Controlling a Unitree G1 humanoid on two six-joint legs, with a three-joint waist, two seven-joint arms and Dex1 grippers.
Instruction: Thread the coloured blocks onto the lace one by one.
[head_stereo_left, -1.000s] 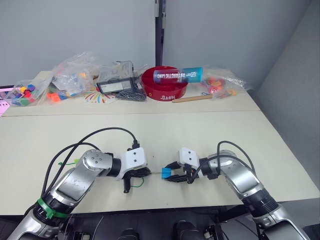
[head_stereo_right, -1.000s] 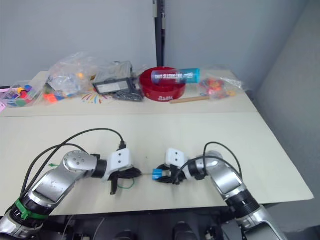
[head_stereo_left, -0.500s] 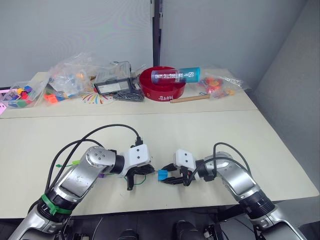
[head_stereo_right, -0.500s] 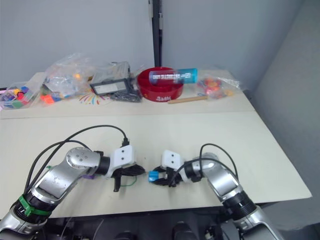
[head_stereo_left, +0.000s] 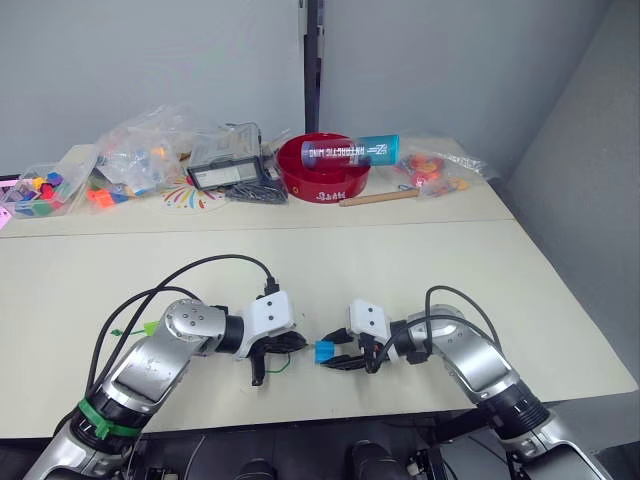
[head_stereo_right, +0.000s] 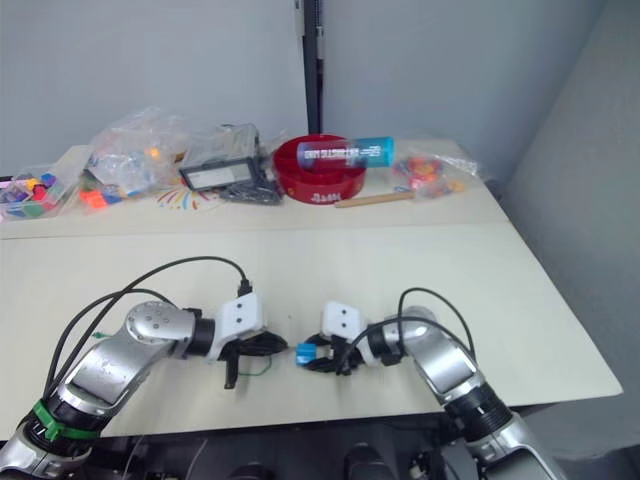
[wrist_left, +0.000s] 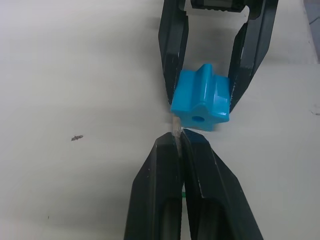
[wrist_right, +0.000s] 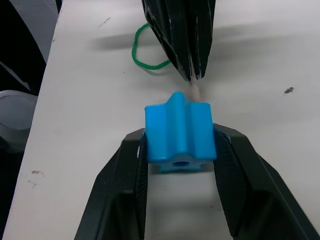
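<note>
Grippers, I count two: my right gripper (wrist_right: 180, 150) clamps one sky-blue notched plastic block (wrist_right: 180, 132) low over the table; left gripper (wrist_left: 178, 142) pinches one thin green lace's (wrist_right: 145, 60) pale tip (wrist_left: 175, 124), touching the block.

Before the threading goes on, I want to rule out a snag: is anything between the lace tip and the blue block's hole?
Nothing visible. The lace tip, pinched by the left gripper, sits beside the hole of the blue block held by the right gripper, slightly off-line.
</note>
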